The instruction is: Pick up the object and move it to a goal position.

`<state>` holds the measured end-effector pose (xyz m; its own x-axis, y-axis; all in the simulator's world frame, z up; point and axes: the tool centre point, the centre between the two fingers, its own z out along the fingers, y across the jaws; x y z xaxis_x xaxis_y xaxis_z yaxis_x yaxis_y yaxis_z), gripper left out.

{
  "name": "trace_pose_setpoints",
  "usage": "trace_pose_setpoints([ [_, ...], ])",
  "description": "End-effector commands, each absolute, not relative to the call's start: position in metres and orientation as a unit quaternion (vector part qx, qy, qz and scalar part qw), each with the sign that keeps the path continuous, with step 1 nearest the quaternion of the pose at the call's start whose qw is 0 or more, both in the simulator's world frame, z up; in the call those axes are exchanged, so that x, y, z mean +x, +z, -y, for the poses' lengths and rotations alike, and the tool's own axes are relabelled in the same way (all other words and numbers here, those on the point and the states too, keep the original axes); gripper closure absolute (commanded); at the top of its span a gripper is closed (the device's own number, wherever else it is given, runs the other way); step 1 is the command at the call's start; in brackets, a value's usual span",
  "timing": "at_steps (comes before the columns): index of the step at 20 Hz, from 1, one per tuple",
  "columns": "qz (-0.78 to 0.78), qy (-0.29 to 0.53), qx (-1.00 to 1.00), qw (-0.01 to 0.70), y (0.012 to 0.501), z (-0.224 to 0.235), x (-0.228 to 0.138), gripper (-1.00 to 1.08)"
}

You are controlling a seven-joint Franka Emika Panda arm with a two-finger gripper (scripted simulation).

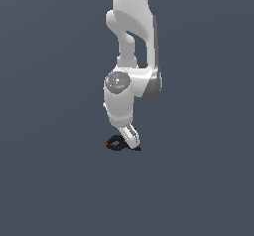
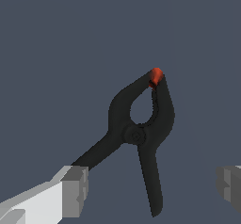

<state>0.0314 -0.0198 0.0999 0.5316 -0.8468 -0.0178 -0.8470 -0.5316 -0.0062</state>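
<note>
Low in the middle of the exterior frame, we have the white arm's gripper (image 1: 130,140) down at the small black spring clamp with a red-tipped jaw (image 1: 117,144), nothing lifted yet.

We see the clamp (image 2: 140,132) lying flat on the dark grey floor (image 1: 54,180), mid-frame in the wrist view, its handles between the spread grey fingertips (image 2: 75,191), one finger at or over a handle. The pincer stands open, gripping nothing. By our reckoning the approach is not yet done; lining up over the clamp, closing, lifting and carrying to the goal remain, and no goal marker shows.
</note>
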Motion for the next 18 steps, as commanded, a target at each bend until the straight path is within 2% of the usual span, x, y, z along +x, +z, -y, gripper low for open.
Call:
trace_pose_setpoints([
  [1,-0.515,0.005,-0.857,0.006,0.094,0.021,0.033,-0.92],
  [18,-0.629,0.000,-0.778,0.000,0.070,0.024,0.038,-0.92],
])
